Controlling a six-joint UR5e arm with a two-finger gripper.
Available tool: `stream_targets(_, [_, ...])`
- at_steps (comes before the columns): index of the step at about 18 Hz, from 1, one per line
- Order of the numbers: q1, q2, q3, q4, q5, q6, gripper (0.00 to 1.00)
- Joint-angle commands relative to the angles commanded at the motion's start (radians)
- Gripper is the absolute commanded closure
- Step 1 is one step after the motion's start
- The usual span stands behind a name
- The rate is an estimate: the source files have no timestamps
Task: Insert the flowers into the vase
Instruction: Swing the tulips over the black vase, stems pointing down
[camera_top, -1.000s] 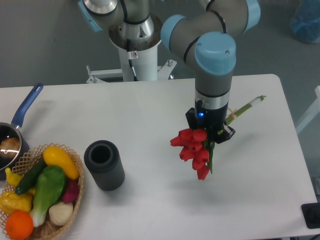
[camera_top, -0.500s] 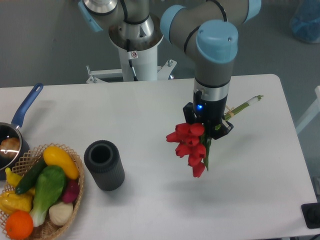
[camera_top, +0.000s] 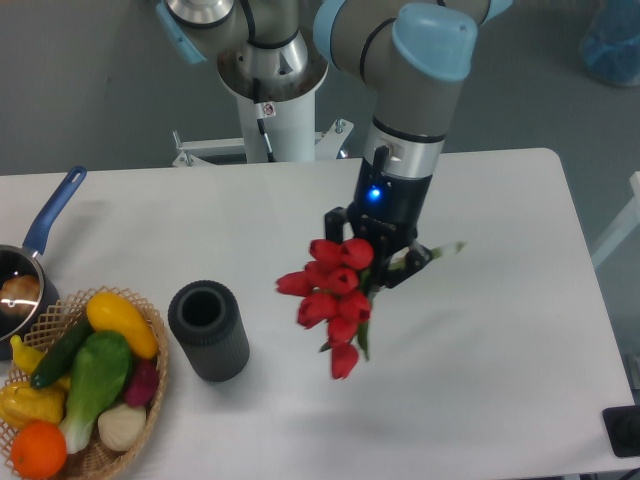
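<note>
The flowers (camera_top: 328, 296) are a bunch of red tulip buds on pale green stems, held in the air above the middle of the table. The buds hang down and to the left; a stem end pokes out to the right of the wrist. My gripper (camera_top: 383, 258) is shut on the stems, its fingers mostly hidden behind the buds. The vase (camera_top: 208, 329) is a short dark grey ribbed cylinder with an open mouth. It stands upright on the table, left of and below the flowers, apart from them.
A wicker basket (camera_top: 150, 370) with yellow, green and orange vegetables sits at the front left, close beside the vase. A blue-handled saucepan (camera_top: 40, 237) is at the left edge. The white table (camera_top: 500, 350) extends to the right and front.
The arm has lifted and moved left with the flowers. The bunch has swung toward the vase, and the stem end now sticks out less to the right.
</note>
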Motion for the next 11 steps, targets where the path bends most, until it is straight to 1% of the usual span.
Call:
stream_targets(2, [0.0,-0.008,-0.003,0.002,-0.152,-0.026,0.98])
stream_targets(3, [0.0,-0.011,-0.005,0.002,-0.201,-0.042,0.97])
stream_targets(4, [0.0,-0.012,-0.005,0.003,-0.224,-0.063,0.97])
stream_targets(6, [0.0,-0.009,-0.006,0.003,-0.231,-0.098,0.96])
stream_targets(7, [0.003,-0.009,-0.006,0.006,-0.266,-0.12,0.92])
stream_targets(8, [0.005,-0.017,-0.008,0.008,-0.362,-0.124,0.88])
stream_targets(9, [0.018,-0.026,-0.024,0.009,-0.47,-0.125,0.85])
stream_targets(10, [0.044,-0.025,-0.049,0.009,-0.559,-0.125,0.85])
stream_targets(11, [0.054,-0.015,-0.07,0.009,-0.601,-0.125,0.85])
